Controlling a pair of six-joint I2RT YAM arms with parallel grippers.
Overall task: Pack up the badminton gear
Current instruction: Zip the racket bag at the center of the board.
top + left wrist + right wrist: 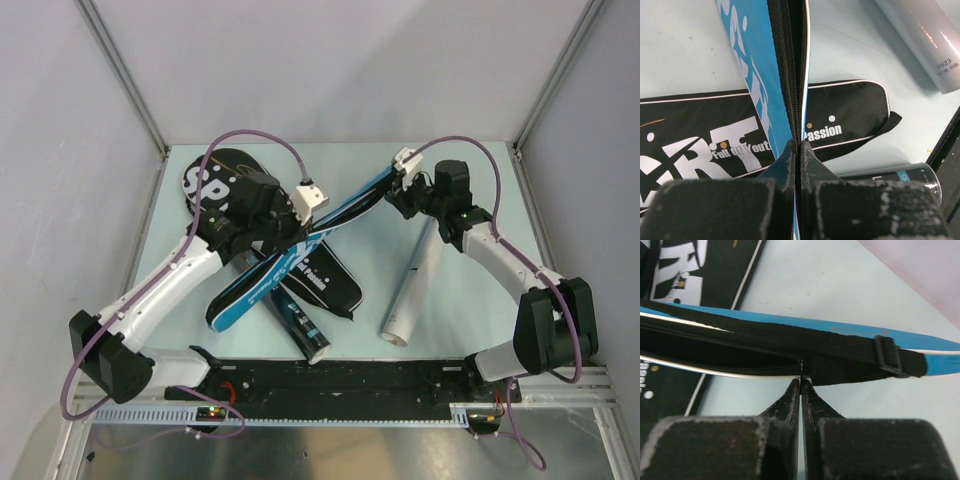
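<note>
A blue racket cover (340,215) is held off the table between both grippers, running from lower left to upper right. My left gripper (292,235) (797,146) is shut on the blue cover's (757,75) edge beside its zipper. My right gripper (398,198) (801,382) is shut on the small zipper pull at the narrow end of the blue cover (937,345). Its black strap (840,345) runs along that end. A black "SPORT" cover (225,185) (855,105) lies flat on the table beneath.
A white tube (415,285) (925,35) lies on the table under the right arm. A black tube (300,322) (910,177) lies near the front edge, partly under the covers. Grey walls with metal posts close in the table on three sides.
</note>
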